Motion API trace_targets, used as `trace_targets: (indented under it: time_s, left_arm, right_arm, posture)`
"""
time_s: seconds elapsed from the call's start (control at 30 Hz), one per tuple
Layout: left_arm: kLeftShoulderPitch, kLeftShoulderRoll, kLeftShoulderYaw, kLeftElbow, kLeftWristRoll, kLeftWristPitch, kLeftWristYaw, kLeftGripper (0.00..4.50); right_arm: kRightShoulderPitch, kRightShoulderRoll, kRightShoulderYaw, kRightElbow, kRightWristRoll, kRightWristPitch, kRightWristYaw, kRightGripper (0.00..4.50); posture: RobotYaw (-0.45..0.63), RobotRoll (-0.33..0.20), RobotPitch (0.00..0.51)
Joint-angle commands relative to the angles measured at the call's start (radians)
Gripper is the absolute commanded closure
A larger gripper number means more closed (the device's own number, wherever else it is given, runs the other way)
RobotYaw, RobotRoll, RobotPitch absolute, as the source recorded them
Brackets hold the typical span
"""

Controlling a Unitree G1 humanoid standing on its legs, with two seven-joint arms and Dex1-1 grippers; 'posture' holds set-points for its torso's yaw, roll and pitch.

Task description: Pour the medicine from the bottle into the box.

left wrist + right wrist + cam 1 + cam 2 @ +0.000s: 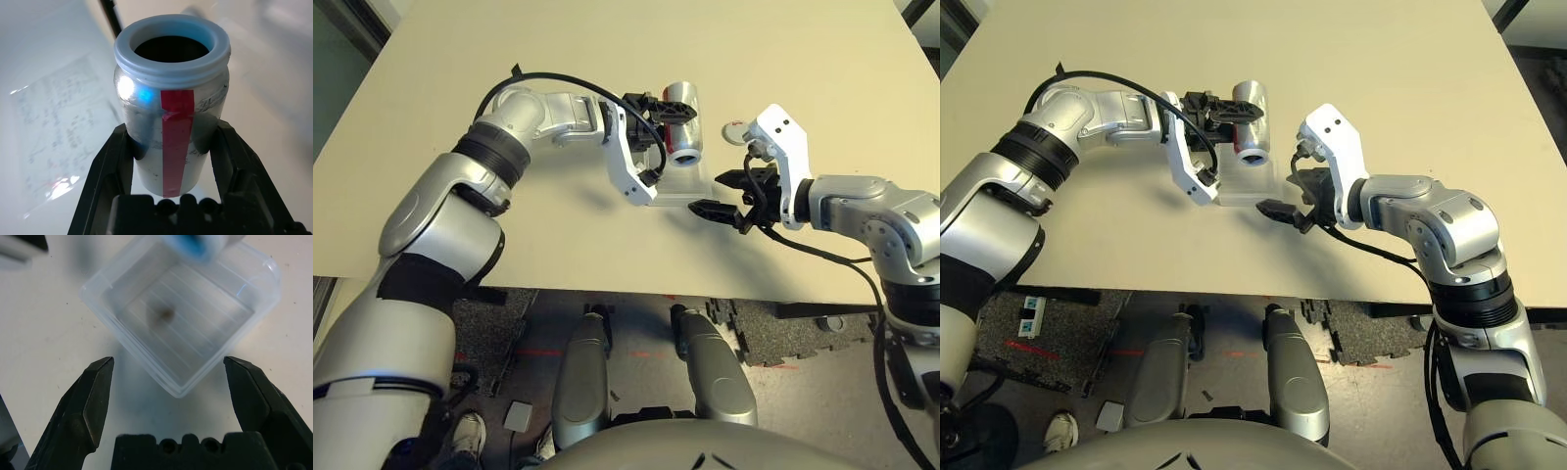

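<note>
**Bottle tipped over the box, contents hard to read**

Your left gripper point(658, 108) clamps the uncapped silver-grey cylindrical bottle point(682, 122) with its red label strip, mouth tilted above the shallow clear plastic box point(183, 316) on the beige tabletop point(822, 59). Your right gripper point(168, 401) stands spread wide beside the box, grasping nothing. One dark, blurred speck lies inside; you cannot identify it. The arm partly hides the box.

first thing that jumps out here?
The left gripper holds the open bottle tipped on its side, its mouth over the clear box mid-table. The right gripper, jaws open, waits just short of the box's near corner. A small dark speck lies on the box's ridged bottom.
</note>
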State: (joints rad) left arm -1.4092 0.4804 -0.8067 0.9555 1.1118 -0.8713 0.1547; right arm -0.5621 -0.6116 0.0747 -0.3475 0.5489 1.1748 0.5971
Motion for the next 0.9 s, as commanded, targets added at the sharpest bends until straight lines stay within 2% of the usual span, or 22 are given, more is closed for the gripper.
trace_targets:
  time_s: [0.03,0.17,0.3,0.4,0.47,0.57,0.73,0.9]
  left_arm:
    - [-0.019,-0.009,-0.025,0.027,0.035,-0.001,0.042,2.07]
    - [-0.022,-0.016,-0.007,0.054,0.013,-0.009,0.036,2.07]
    - [-0.001,-0.033,0.071,0.102,-0.111,-0.015,-0.059,2.07]
    - [0.040,-0.083,0.247,0.171,-0.385,0.030,-0.285,2.07]
    - [0.077,-0.124,0.400,0.183,-0.596,0.149,-0.453,2.07]
    - [0.136,-0.156,0.569,0.131,-0.803,0.353,-0.589,2.07]
    - [0.285,-0.196,0.753,-0.074,-1.028,0.701,-0.648,2.07]
    - [0.472,-0.252,0.889,-0.364,-1.187,1.084,-0.576,2.07]
  right_arm:
    - [0.012,0.003,0.004,-0.004,-0.002,-0.006,-0.002,0.00]
    - [0.012,0.003,0.007,0.002,-0.003,-0.014,0.003,0.00]
    - [0.010,0.001,0.008,0.008,-0.004,-0.019,0.006,0.00]
    - [0.010,-0.002,0.005,0.010,-0.003,-0.022,0.008,0.00]
    - [0.010,-0.004,-0.001,0.010,-0.001,-0.022,0.009,0.00]
    - [0.011,-0.009,-0.016,0.007,0.006,-0.016,0.011,0.00]
    - [0.007,-0.014,-0.049,0.016,0.017,-0.012,0.014,0.00]
    - [-0.020,0.043,-0.158,0.056,0.032,-0.034,-0.041,0.00]
  posture:
    - [0.04,0.000,0.228]
    - [0.05,0.000,0.226]
    - [0.05,0.000,0.224]
    - [0.04,0.000,0.224]
    - [0.04,0.000,0.226]
    - [0.05,0.000,0.232]
    - [0.07,0.000,0.247]
    - [0.08,0.000,0.263]
